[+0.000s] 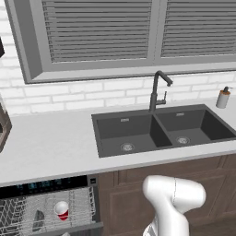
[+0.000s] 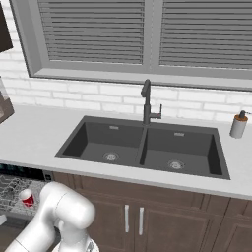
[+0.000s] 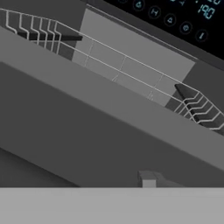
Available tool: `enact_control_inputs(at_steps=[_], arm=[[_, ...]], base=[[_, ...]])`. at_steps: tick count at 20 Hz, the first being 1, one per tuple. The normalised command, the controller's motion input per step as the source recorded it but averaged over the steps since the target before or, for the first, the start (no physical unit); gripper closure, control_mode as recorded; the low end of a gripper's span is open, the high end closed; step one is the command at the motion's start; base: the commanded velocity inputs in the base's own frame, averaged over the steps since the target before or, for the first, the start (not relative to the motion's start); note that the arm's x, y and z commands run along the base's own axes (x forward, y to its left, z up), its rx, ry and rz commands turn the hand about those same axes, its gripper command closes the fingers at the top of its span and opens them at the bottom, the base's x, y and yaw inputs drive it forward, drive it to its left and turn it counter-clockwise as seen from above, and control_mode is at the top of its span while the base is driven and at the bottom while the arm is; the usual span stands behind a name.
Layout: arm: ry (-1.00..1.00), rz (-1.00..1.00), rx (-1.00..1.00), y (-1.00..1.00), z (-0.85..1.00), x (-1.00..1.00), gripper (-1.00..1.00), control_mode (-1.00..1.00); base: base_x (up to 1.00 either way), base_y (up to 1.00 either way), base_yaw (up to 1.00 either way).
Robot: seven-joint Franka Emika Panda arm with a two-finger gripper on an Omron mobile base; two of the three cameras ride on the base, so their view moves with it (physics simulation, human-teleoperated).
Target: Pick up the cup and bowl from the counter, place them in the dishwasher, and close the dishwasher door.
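The dishwasher (image 1: pixel 46 185) stands open under the counter (image 1: pixel 50 147) at the lower left, its wire rack (image 1: pixel 18 216) pulled out. The red cup (image 1: pixel 62 210) sits in that rack, and it also shows as the cup (image 2: pixel 27 198) at the left edge of the right base view. Beside it a dark grey rounded shape (image 1: pixel 39 220) looks like the bowl on edge. The hand view looks closely along the dishwasher door (image 3: pixel 87 131), with rack wires (image 3: pixel 131 70) and the teal-lit control strip (image 3: pixel 183 17) beyond it. Nothing lies between the gripper's fingers, and the jaws stand wide.
A dark double sink (image 1: pixel 156 129) with a black faucet (image 1: pixel 156 90) is set in the counter. A tan soap dispenser (image 1: pixel 223 97) stands at the far right. Brown cabinets (image 2: pixel 147 216) run below, and my white arm (image 1: pixel 173 198) rises in front of them.
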Motion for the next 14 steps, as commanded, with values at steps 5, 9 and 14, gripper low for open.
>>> enact_control_inputs(at_steps=[5,9,14], arm=[[-0.34,-0.25,0.37,-0.67,0.0,1.0,-1.0,-1.0],[-0.42,-0.27,0.41,-0.72,0.0,1.0,-1.0,-1.0],[-0.4,-0.29,0.47,-0.76,-0.03,1.0,-1.0,-1.0]], base=[[0.0,0.0,0.0],[0.0,0.0,0.0],[0.0,0.0,0.0]])
